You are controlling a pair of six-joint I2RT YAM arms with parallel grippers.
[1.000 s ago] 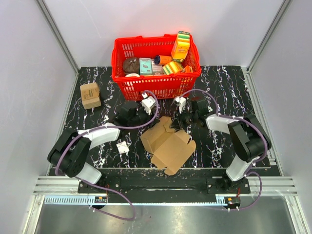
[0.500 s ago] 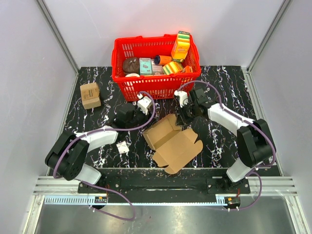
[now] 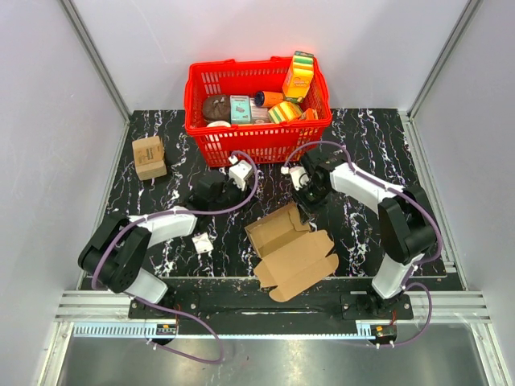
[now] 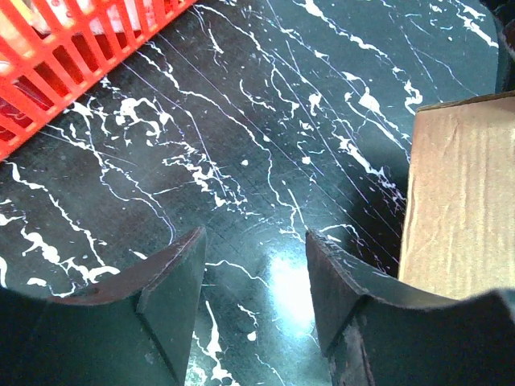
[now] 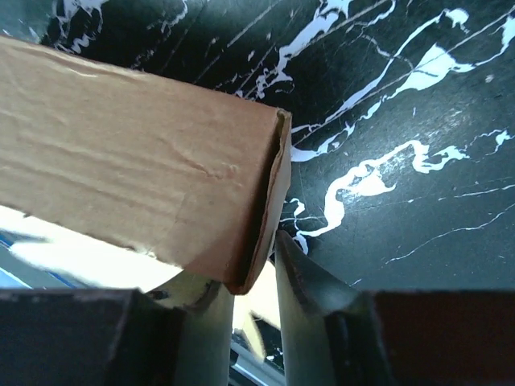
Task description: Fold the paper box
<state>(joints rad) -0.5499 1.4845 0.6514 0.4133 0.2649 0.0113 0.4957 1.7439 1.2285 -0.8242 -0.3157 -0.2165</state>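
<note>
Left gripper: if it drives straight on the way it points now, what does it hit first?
Probably the bare table top, between the red basket and the paper box. The left gripper frames only marble; depth is unclear.

2 paper boxes [image 3: 291, 251]; 1 basket [image 3: 257, 133]; 2 tools [image 4: 254, 265] [image 5: 256, 273].

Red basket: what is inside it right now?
Inside the red basket: a tall yellow carton standing in the far right corner, a dark brown lump, a teal box, an orange can and a striped pack. Anything beneath them is covered.
</note>
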